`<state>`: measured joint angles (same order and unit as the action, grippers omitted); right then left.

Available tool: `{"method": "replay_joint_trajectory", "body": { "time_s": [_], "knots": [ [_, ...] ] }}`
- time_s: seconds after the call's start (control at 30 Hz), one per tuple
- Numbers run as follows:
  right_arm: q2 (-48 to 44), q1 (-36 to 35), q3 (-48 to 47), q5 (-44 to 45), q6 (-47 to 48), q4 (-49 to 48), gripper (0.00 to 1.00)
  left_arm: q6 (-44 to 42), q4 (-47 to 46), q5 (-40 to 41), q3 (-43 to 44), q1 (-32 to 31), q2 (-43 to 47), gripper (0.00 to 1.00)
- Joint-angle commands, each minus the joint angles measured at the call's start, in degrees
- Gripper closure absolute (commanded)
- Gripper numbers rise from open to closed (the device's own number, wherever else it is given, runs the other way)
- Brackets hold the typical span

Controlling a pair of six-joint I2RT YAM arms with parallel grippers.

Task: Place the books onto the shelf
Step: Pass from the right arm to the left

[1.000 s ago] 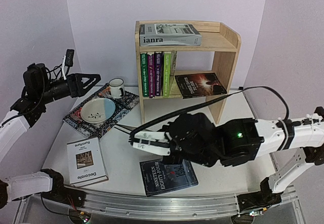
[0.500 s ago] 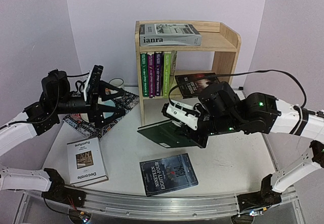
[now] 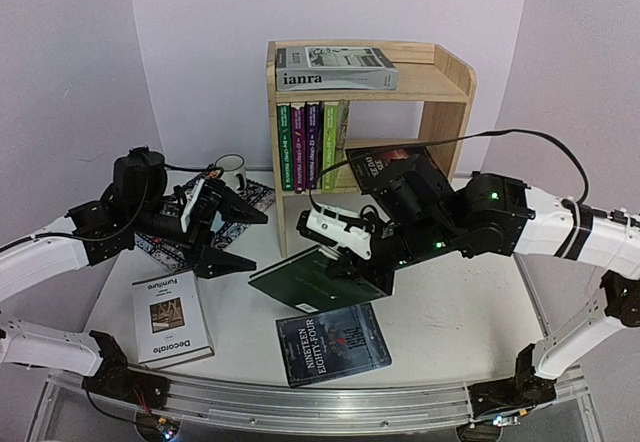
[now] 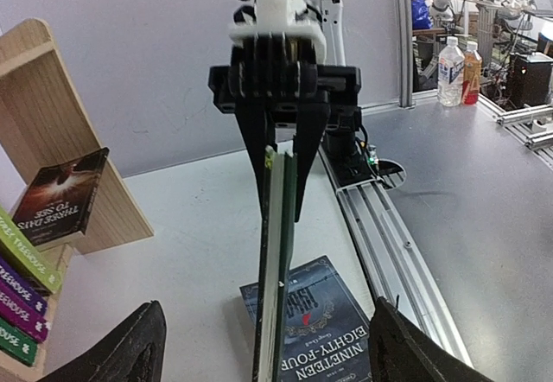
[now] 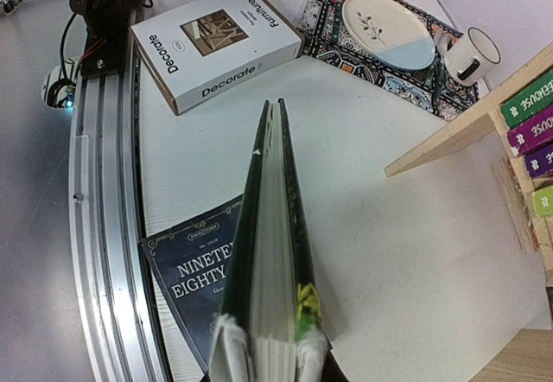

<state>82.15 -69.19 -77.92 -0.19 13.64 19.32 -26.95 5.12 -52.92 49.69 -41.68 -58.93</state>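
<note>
Mid-air handover, by the look of it. The right end effector [image 3: 350,260] clamped the green book [image 3: 300,280] above the bench, at 6 o'clock of the shelf [image 3: 455,92]. The left end effector [image 3: 238,237] gaped wide at the book's 9 o'clock, not touching. The next move likely called for a squared-up second grip.

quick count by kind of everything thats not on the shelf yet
books: 3 (Decorate, Nineteen Eighty-Four, green one in the right gripper)
mat: 1
dish: 1
mug: 1
total: 6
</note>
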Motion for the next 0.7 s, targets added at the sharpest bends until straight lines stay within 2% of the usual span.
{"method": "replay_joint_trajectory", "body": {
  "time_s": [0.0,0.13,0.27,0.47,0.67],
  "knots": [
    [0.8,-0.1,-6.1,-2.0,0.4,-3.0,1.00,-3.7,1.7,-0.7,2.9,-1.4,-2.2,0.19],
    [2.0,-0.1,-7.8,-2.2,1.0,-2.9,1.00,-3.6,2.1,0.5,4.0,-1.9,-4.2,0.28],
    [3.5,-0.1,-9.3,-3.0,1.2,-2.8,1.00,-4.0,2.3,0.9,4.7,-2.2,-5.5,0.31],
    [5.9,-0.1,-11.7,-3.5,1.6,-2.8,1.00,-4.6,3.0,1.4,5.5,-2.5,-7.6,0.42],
    [8.0,-0.1,-14.3,-3.9,2.3,-2.8,1.00,-5.3,4.5,1.1,6.7,-2.8,-9.1,0.59]
  ]
}}
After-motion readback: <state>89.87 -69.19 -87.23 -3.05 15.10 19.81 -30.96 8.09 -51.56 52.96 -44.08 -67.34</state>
